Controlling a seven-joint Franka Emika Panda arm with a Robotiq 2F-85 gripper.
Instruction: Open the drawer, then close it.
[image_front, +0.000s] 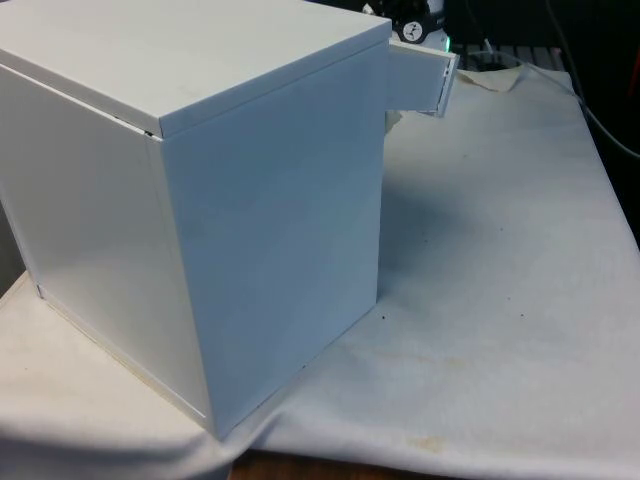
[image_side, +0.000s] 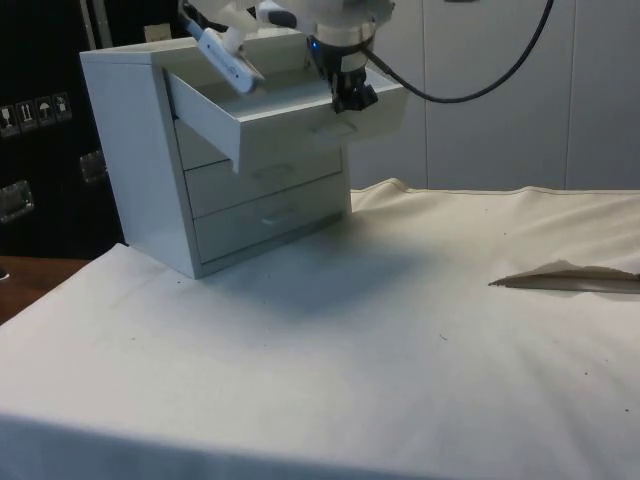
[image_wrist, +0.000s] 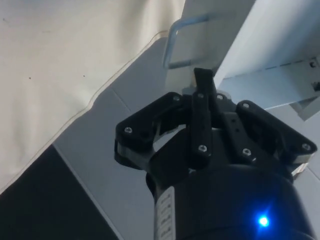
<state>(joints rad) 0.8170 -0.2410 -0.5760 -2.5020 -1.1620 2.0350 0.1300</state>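
White chest, upper left of your side view: top drawer stands out; gripper looks clenched at its front.

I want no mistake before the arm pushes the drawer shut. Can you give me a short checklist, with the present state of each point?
1. Top drawer pulled out of the chest of drawers: ok.
2. Gripper at the drawer's front: ok.
3. Fingers closed together, holding nothing: ok.
4. Handle free of the gripper: ok.
5. Two lower drawers shut: ok.
6. Drawer's inside empty: cannot tell.
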